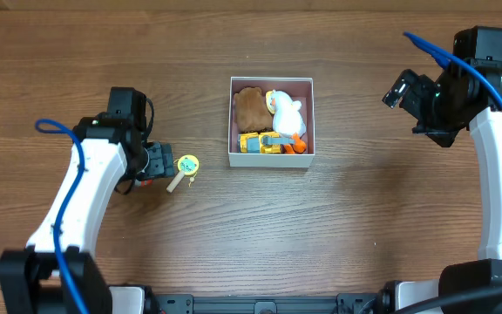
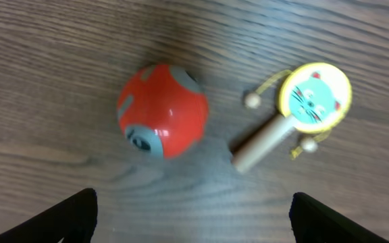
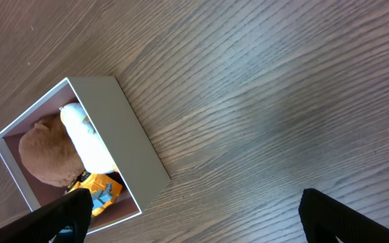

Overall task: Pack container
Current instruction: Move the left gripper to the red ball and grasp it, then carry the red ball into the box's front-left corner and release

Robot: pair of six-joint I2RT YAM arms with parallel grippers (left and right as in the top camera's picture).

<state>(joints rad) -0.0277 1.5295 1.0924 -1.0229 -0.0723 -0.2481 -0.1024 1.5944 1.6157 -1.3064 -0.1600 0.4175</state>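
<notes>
The container (image 1: pixel 308 118), a white square box with a pink inside, sits mid-table and holds a brown plush (image 1: pixel 251 106), a white duck (image 1: pixel 288 113) and a yellow toy vehicle (image 1: pixel 264 142). It also shows in the right wrist view (image 3: pixel 134 138). A red ball with grey patches (image 2: pixel 162 111) and a small rattle drum with a cat face and wooden handle (image 2: pixel 302 111) lie on the table left of the box; the drum shows overhead (image 1: pixel 184 169). My left gripper (image 2: pixel 191 216) is open just short of the ball. My right gripper (image 3: pixel 191 212) is open and empty, right of the box.
Wood-grain table (image 1: pixel 364 227) all around. The red ball is mostly hidden under my left wrist in the overhead view (image 1: pixel 149 166). Blue cables run along both arms.
</notes>
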